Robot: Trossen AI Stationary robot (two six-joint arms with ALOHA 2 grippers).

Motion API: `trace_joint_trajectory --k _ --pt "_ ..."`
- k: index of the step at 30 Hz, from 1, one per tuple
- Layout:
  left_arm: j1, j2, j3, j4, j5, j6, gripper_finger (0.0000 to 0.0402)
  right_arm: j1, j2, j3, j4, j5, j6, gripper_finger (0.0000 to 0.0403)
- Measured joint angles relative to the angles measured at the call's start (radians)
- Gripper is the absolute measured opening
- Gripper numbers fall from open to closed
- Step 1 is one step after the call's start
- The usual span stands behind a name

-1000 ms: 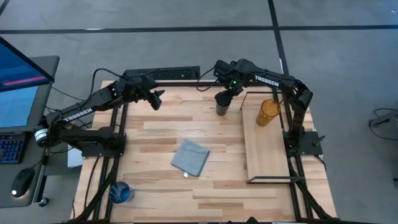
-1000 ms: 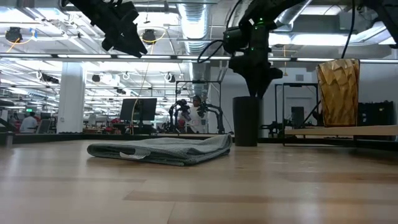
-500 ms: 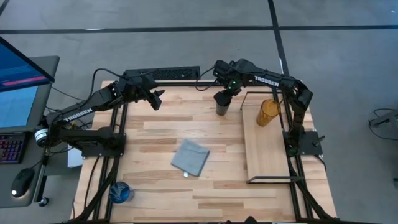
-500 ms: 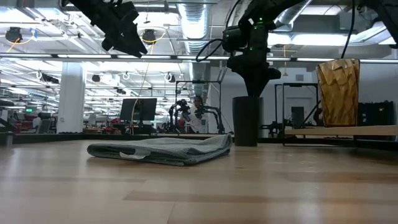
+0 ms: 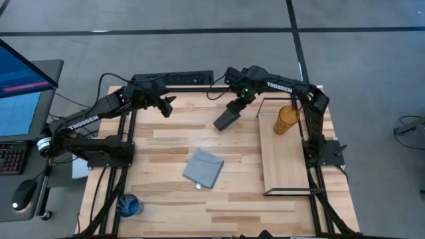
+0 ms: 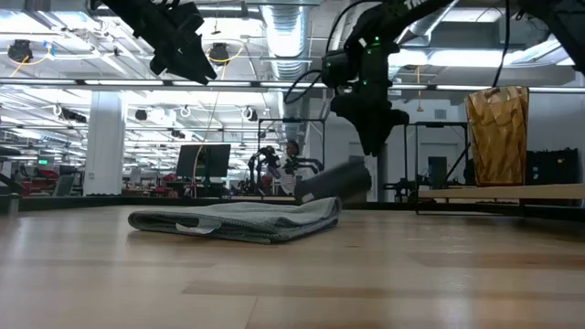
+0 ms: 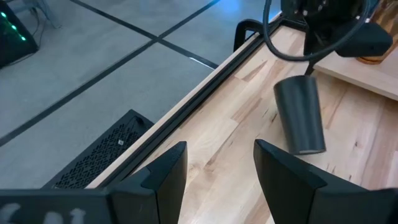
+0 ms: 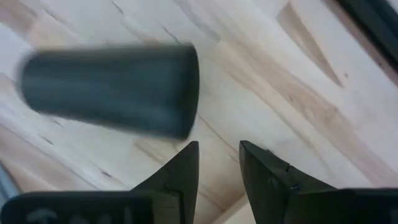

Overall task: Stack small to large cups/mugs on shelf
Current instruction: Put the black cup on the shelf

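The black cup (image 5: 226,119) lies on its side on the tabletop at the far middle; it also shows in the low view (image 6: 334,181), the left wrist view (image 7: 300,115) and, blurred, the right wrist view (image 8: 112,87). My right gripper (image 5: 240,101) hangs just above the cup's far-right end, open, with nothing between its fingers (image 8: 217,165). The amber tumbler (image 5: 287,119) stands upright on the far end of the shelf (image 5: 285,166). The blue cup (image 5: 128,206) stands at the table's near left corner. My left gripper (image 5: 167,105) waits open above the far left.
A grey-blue folded cloth (image 5: 203,168) lies flat in the middle of the table, near side of the black cup. The shelf's black wire frame (image 5: 287,192) rims the board on the right. A black power strip (image 5: 179,78) lies along the far edge.
The black cup, upright under my right gripper a second ago, has fallen over toward the table's near left and now lies on its side. My right gripper has shifted slightly toward the left and stands clear of the cup.
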Motion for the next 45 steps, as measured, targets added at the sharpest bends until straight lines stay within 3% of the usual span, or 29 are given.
trace_joint_trajectory --k 27,45 --pt "0.000 0.011 0.000 0.002 -0.002 -0.028 0.0178 0.044 -0.007 0.002 0.003 -0.026 -0.013 0.0133" --pt "0.000 0.318 0.000 0.087 -0.005 -0.073 0.0178 0.044 -0.007 0.002 0.011 -0.024 -0.017 0.0134"
